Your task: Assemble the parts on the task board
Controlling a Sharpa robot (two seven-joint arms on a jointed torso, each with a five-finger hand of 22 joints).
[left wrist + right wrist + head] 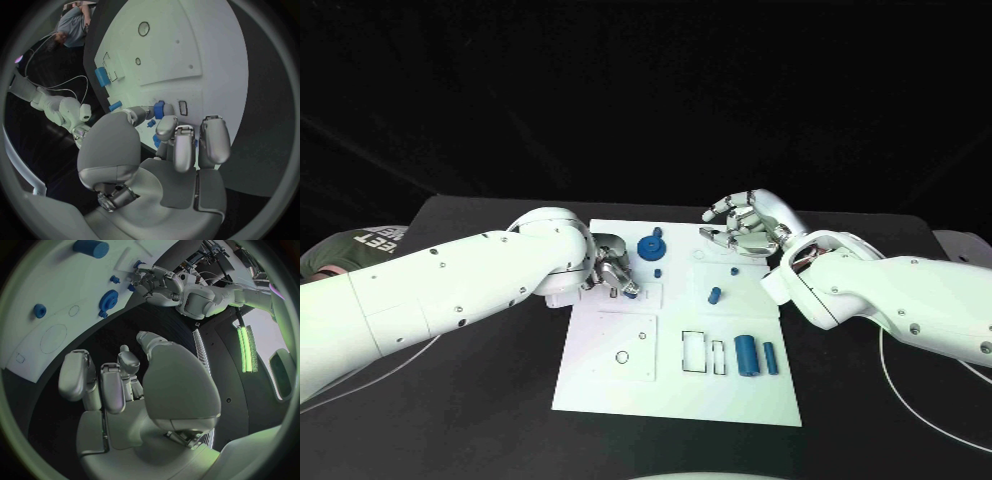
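Left hand is low over the far-left part of the task board, fingers curled down around a small blue part. It looks pinched at the fingertips, but contact is partly hidden, so a real grip is my read, not a certainty. Just past its fingers stands the blue gear-shaped part on its peg. Further right lies a small blue peg, and toward the robot two blue cylinders lie side by side by the slots. Parts look like light, rigid plastic, smooth enough to slip; best taken across the short sides. Right hand hangs above the board's far-right corner, fingers loosely curled, holding nothing, well apart from every part.
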